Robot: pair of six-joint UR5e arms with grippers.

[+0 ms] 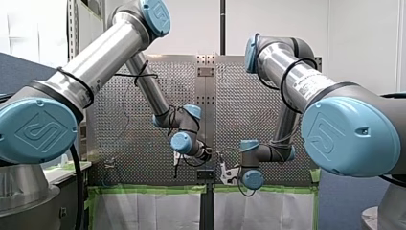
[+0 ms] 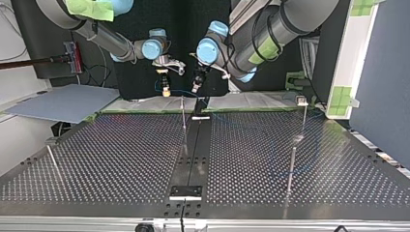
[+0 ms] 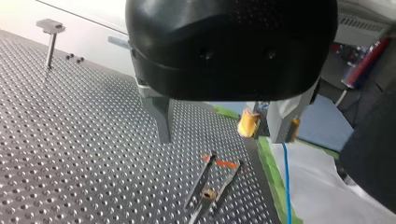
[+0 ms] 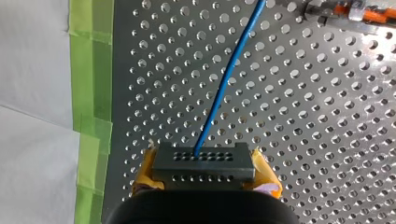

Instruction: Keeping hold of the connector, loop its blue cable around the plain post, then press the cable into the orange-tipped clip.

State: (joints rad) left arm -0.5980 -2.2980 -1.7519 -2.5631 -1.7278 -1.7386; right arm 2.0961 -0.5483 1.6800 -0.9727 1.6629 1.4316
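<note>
Perforated table (image 4: 327, 116), right jaws gripping connector (image 4: 203, 163), blue cable (image 4: 224, 88) near orange-tipped clip (image 4: 359, 14)

The connector (image 4: 204, 162) is a dark grey block with rows of small holes, held level between the yellow pads of my right claw (image 4: 205, 176) above the perforated tabletop's taped edge. Its blue cable (image 4: 228, 74) leaves the middle of the block's face and runs straight away over the tabletop. The orange-tipped clip (image 3: 212, 179), two thin metal blades rising from one base, stands just beside the cable without touching it. The plain post (image 2: 292, 166), a thin bare rod, stands upright well apart at the top view's right.
</note>
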